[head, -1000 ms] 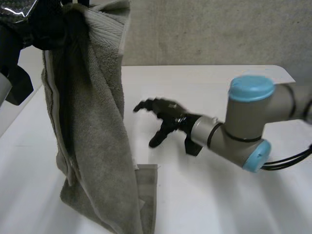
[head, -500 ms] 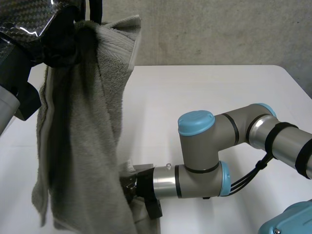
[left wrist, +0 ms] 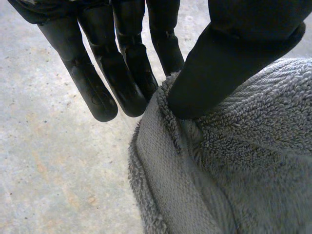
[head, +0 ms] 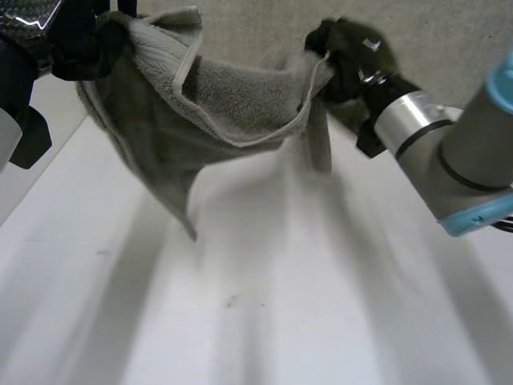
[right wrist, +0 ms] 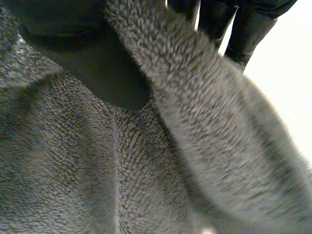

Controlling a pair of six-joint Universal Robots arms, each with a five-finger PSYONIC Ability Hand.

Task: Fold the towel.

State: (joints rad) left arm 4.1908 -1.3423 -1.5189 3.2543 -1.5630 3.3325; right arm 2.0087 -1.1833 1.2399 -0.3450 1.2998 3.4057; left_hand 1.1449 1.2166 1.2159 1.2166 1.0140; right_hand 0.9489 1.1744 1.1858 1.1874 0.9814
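Note:
A grey towel [head: 216, 104] hangs in the air above the white table [head: 264, 305], stretched between my two hands. My left hand [head: 80, 36] holds one top corner high at the far left; in the left wrist view its thumb [left wrist: 229, 68] pinches the towel's hem [left wrist: 161, 170] against the fingers [left wrist: 122, 73]. My right hand [head: 349, 52] is shut on the opposite corner at the far right. In the right wrist view the towel [right wrist: 97, 165] is bunched under the thumb [right wrist: 92, 63]. The towel's loose lower part sags to a point over the table.
A grey wall [head: 256, 48] stands behind the table. The table's left edge [head: 40, 176] runs near my left arm. My right arm [head: 449, 152] reaches across the table's right side.
My right hand closed on the towel's lower corner and swept it up and to the right. The towel went from hanging straight down to spread between both hands.

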